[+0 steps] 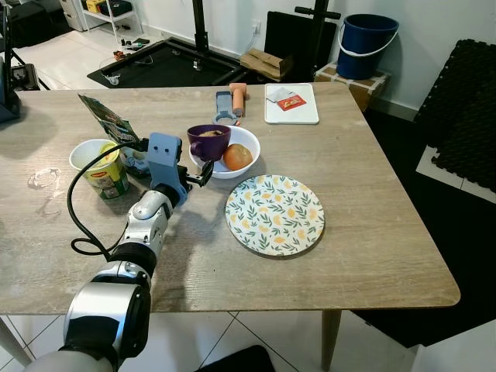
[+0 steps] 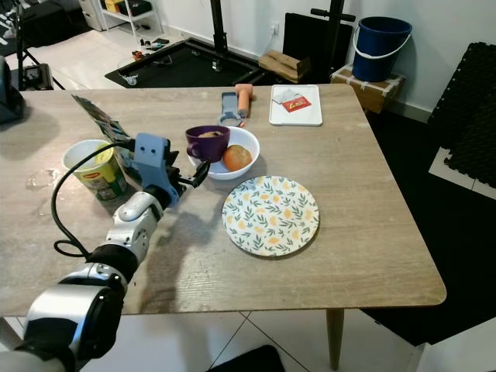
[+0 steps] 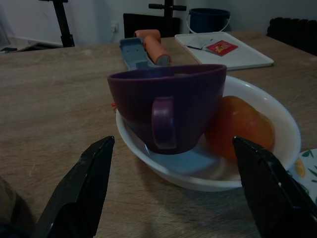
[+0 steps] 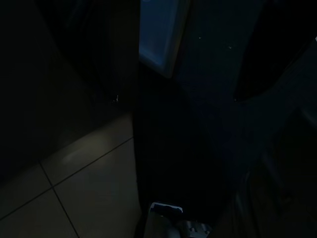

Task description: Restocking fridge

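Purple cup (image 3: 167, 106) sits inside the white bowl (image 1: 246, 143) beside an orange fruit (image 1: 238, 156), toward the far edge of the surface (image 1: 372, 232). The left claw (image 1: 203, 174), fingers spread and empty, lies just short of the bowl's near-left rim, the cup's handle pointing straight at it. The right arm hangs idle, its claw's state impossible to tell.

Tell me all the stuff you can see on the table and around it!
Mug: one, purple, in the white bowl.
Bowl: one, white, table middle.
Orange fruit: one, in the bowl beside the mug.
Plate: one, floral, near the bowl.
Noodle cup: one, yellow-green, lid peeled up, robot's left.
Tray: one, white, far edge.
Bucket: one, blue, on a cardboard box behind.
Left gripper: fingers open, facing the mug.
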Motion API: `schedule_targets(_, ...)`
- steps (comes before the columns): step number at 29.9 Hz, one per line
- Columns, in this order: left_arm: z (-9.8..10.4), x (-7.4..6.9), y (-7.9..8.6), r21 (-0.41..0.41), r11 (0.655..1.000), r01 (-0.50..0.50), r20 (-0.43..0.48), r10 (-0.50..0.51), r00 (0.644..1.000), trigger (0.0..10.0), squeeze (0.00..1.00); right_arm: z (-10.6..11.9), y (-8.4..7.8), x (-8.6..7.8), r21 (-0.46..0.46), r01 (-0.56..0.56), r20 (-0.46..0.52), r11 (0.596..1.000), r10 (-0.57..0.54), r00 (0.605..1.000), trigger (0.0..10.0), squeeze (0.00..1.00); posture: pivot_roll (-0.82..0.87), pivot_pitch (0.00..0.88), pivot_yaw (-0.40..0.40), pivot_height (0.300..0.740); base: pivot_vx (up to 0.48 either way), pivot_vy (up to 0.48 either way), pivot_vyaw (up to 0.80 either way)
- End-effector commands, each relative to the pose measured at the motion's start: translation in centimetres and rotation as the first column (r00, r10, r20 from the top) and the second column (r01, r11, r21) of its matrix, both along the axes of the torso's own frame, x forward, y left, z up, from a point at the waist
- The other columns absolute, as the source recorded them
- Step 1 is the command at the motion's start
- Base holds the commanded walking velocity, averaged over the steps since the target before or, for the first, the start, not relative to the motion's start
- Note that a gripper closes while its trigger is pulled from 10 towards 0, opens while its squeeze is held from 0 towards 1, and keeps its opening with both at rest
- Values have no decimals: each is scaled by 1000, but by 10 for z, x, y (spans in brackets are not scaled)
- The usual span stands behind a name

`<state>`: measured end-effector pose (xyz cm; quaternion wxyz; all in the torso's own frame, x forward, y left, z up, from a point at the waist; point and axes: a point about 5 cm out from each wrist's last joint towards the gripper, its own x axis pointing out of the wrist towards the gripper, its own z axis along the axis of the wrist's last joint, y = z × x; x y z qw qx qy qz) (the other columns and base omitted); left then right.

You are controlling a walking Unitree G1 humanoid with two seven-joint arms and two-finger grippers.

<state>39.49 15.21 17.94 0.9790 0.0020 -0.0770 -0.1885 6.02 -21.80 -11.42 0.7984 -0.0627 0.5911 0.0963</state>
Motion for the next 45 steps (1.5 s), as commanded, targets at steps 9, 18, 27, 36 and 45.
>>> schedule_targets(9,10,4,7,-6,1000,5,-4,-5,1000,10000,0,-2,2,-11,-1,-3,-28,1000,3,1000,10000,0,-129,223,64,740,0,0,0)
schedule_targets(18,7,4,12,-4,1000,-14,-19,14,1000,10000,0,-2,0,-14,-11,-9,-36,1000,9,999,10000,0,-134,224,61,740,0,0,0)
schedule_targets(27,9,5,16,0,1000,-27,-30,27,999,10000,0,-2,-2,-15,-20,-12,-45,1000,11,999,10000,0,-134,224,61,740,0,0,0)
schedule_targets(36,17,8,18,6,999,-35,-22,35,999,10000,0,-2,-2,-10,-27,-14,-44,1000,12,999,10000,0,-132,228,63,740,0,0,0)
schedule_targets(45,23,10,17,-1,999,-34,-14,34,999,10000,0,-2,0,-6,-27,-13,-41,1000,11,999,10000,0,-133,230,66,740,0,0,0)
